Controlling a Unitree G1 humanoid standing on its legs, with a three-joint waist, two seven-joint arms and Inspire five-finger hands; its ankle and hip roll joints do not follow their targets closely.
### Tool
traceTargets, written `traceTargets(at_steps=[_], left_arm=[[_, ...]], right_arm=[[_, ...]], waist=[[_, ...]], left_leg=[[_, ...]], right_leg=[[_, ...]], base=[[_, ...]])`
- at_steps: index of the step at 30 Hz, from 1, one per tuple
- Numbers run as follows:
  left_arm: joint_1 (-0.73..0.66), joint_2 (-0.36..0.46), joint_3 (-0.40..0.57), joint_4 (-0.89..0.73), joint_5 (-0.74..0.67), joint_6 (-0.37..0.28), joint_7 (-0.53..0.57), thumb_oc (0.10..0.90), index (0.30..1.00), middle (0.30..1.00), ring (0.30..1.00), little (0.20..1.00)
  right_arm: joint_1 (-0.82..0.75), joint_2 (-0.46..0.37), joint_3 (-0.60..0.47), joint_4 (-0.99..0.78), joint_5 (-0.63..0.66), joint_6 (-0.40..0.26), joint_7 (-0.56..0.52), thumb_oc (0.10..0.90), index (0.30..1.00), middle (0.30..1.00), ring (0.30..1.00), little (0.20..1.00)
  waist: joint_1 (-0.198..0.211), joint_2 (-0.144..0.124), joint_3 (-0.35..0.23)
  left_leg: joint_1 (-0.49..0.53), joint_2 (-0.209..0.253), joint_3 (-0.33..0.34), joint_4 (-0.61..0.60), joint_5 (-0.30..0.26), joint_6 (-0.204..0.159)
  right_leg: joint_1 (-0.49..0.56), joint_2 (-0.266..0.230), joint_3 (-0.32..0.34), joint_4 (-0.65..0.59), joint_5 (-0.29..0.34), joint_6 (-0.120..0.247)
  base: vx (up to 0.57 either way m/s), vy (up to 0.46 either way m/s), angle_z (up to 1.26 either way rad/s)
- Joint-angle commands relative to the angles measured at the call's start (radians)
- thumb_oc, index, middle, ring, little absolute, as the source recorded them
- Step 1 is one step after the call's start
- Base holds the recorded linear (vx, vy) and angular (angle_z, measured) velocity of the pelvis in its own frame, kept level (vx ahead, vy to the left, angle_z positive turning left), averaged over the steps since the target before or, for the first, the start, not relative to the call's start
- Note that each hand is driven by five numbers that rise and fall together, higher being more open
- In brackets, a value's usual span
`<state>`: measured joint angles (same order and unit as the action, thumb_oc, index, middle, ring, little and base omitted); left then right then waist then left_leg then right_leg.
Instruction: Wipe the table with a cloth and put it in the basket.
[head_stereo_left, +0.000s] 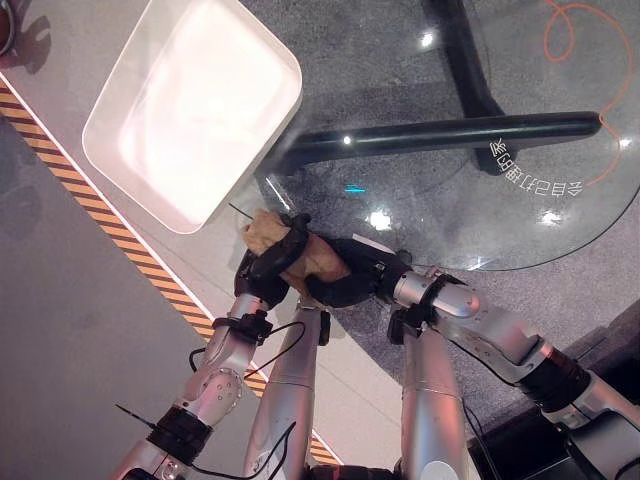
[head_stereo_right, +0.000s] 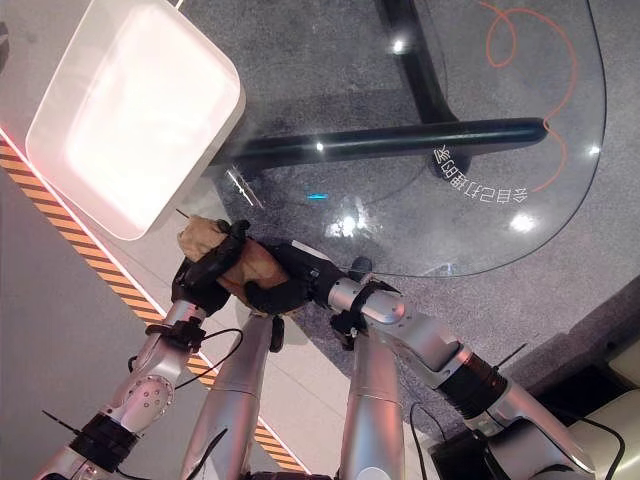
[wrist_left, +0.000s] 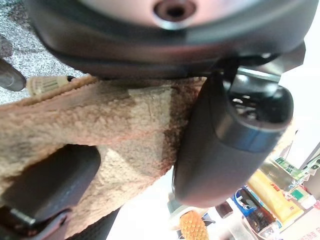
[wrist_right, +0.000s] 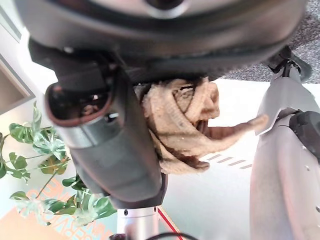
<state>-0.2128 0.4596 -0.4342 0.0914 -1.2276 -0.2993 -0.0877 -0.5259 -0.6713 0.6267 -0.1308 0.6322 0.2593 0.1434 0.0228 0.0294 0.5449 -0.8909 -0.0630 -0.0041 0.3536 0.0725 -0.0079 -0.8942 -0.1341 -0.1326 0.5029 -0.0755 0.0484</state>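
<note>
Note that the left hand (head_stereo_left: 268, 262) clenches and the right hand (head_stereo_left: 345, 280) lets go of the tan cloth (head_stereo_left: 300, 252), bunched between them just off the near-left edge of the glass table (head_stereo_left: 520, 215). The white basket (head_stereo_left: 190, 110) lies far-left of the cloth, nearer the left hand.

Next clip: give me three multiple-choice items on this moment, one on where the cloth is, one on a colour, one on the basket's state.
1. Where is the cloth?
A. Between both hands
B. In the basket
C. Flat on the table

2. What colour is the cloth?
A. Blue
B. Tan
C. White

3. What is in the basket?
A. The cloth
B. Nothing visible
C. A bottle

Key: 1 A, the left hand closes its fingers on it as the right hand lets go beside the table. 2 B, the pile looks tan in both wrist views. 3 B, its white inside shows bare.
</note>
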Motion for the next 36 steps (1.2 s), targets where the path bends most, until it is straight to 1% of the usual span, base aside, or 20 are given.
traceTargets(at_steps=[1, 6, 11, 17, 21, 23, 24, 26, 27, 32, 36], left_arm=[[0.022, -0.052, -0.007, -0.21, 0.025, -0.061, -0.141, 0.1, 0.3, 0.3, 0.3, 0.2], [0.033, -0.049, 0.012, -0.214, 0.027, -0.061, -0.141, 0.1, 0.3, 0.3, 0.3, 0.2], [0.039, -0.055, 0.023, -0.212, 0.029, -0.055, -0.144, 0.1, 0.3, 0.3, 0.3, 0.2], [0.048, -0.063, 0.032, -0.212, 0.035, -0.051, -0.151, 0.1, 0.3, 0.3, 0.3, 0.2], [0.057, -0.068, 0.038, -0.211, 0.038, -0.052, -0.155, 0.1, 0.3, 0.3, 0.3, 0.2], [0.06, -0.07, 0.044, -0.212, 0.038, -0.049, -0.156, 0.1, 0.3, 0.3, 0.3, 0.2], [0.061, -0.073, 0.046, -0.212, 0.04, -0.049, -0.154, 0.1, 0.3, 0.3, 0.3, 0.2], [0.065, -0.074, 0.05, -0.21, 0.037, -0.049, -0.158, 0.1, 0.3, 0.3, 0.3, 0.2], [0.068, -0.075, 0.053, -0.211, 0.041, -0.049, -0.157, 0.1, 0.3, 0.3, 0.3, 0.2], [0.077, -0.088, 0.063, -0.212, 0.046, -0.051, -0.156, 0.1, 0.3, 0.3, 0.3, 0.2], [0.08, -0.093, 0.066, -0.211, 0.048, -0.052, -0.159, 0.1, 0.3, 0.3, 0.3, 0.2]], right_arm=[[0.028, 0.031, -0.084, -0.115, 0.078, -0.128, 0.002, 0.8, 0.9, 0.9, 0.9, 0.9], [0.064, 0.018, -0.134, -0.133, 0.077, -0.159, -0.02, 0.8, 0.9, 0.9, 0.9, 0.9], [0.089, 0.018, -0.164, -0.135, 0.082, -0.172, -0.02, 0.8, 0.9, 0.9, 0.9, 0.9], [0.112, 0.023, -0.19, -0.135, 0.081, -0.197, -0.029, 0.8, 0.9, 0.9, 0.9, 0.9], [0.127, 0.027, -0.216, -0.136, 0.086, -0.222, -0.058, 0.8, 0.9, 0.9, 0.9, 0.9], [0.136, 0.028, -0.236, -0.142, 0.099, -0.236, -0.069, 0.8, 0.9, 0.9, 0.9, 0.9], [0.146, 0.031, -0.251, -0.144, 0.112, -0.263, -0.084, 0.8, 0.9, 0.9, 0.9, 0.9], [0.157, 0.036, -0.264, -0.146, 0.125, -0.276, -0.091, 0.8, 0.9, 0.9, 0.9, 0.9], [0.168, 0.041, -0.279, -0.144, 0.143, -0.303, -0.092, 0.8, 0.9, 0.9, 0.9, 0.9], [0.199, 0.07, -0.315, -0.15, 0.187, -0.339, -0.078, 0.8, 0.9, 0.9, 0.9, 0.9], [0.212, 0.089, -0.323, -0.16, 0.212, -0.352, -0.058, 0.8, 0.9, 0.9, 0.9, 0.9]], waist=[[0.016, 0.01, -0.025], [0.008, 0.002, -0.025], [0.003, -0.003, -0.025], [-0.001, -0.003, -0.025], [-0.003, -0.003, -0.025], [-0.007, -0.004, -0.025], [-0.01, -0.005, -0.025], [-0.012, -0.006, -0.025], [-0.015, -0.007, -0.025], [-0.021, -0.008, -0.025], [-0.022, -0.009, -0.025]], left_leg=[[0.052, -0.056, 0.049, 0.03, -0.117, 0.066], [0.053, -0.05, 0.05, 0.031, -0.122, 0.065], [0.053, -0.048, 0.049, 0.034, -0.126, 0.064], [0.054, -0.046, 0.051, 0.037, -0.13, 0.063], [0.057, -0.045, 0.053, 0.039, -0.134, 0.062], [0.055, -0.043, 0.055, 0.04, -0.136, 0.062], [0.055, -0.041, 0.057, 0.04, -0.136, 0.062], [0.056, -0.04, 0.06, 0.04, -0.137, 0.062], [0.056, -0.038, 0.061, 0.039, -0.139, 0.063], [0.055, -0.036, 0.065, 0.04, -0.142, 0.065], [0.055, -0.034, 0.065, 0.038, -0.143, 0.063]], right_leg=[[0.013, 0.079, 0.016, -0.098, 0.085, 0.046], [0.017, 0.08, 0.015, -0.097, 0.083, 0.047], [0.018, 0.082, 0.016, -0.095, 0.079, 0.047], [0.019, 0.08, 0.015, -0.095, 0.076, 0.045], [0.023, 0.079, 0.016, -0.094, 0.073, 0.045], [0.021, 0.079, 0.018, -0.093, 0.073, 0.046], [0.019, 0.08, 0.02, -0.092, 0.073, 0.046], [0.019, 0.081, 0.022, -0.092, 0.074, 0.046], [0.019, 0.082, 0.024, -0.093, 0.074, 0.047], [0.016, 0.086, 0.029, -0.09, 0.072, 0.047], [0.018, 0.084, 0.029, -0.093, 0.071, 0.047]], base=[[0.0, 0.0, 0.0], [0.0, 0.0, 0.0], [0.0, 0.0, 0.0], [0.0, 0.0, 0.0], [0.0, 0.0, 0.0], [0.0, 0.0, 0.0], [0.0, 0.0, 0.0], [0.0, 0.004, -0.02], [0.01, 0.009, -0.05], [0.01, 0.008, -0.04], [0.0, 0.0, 0.0]])
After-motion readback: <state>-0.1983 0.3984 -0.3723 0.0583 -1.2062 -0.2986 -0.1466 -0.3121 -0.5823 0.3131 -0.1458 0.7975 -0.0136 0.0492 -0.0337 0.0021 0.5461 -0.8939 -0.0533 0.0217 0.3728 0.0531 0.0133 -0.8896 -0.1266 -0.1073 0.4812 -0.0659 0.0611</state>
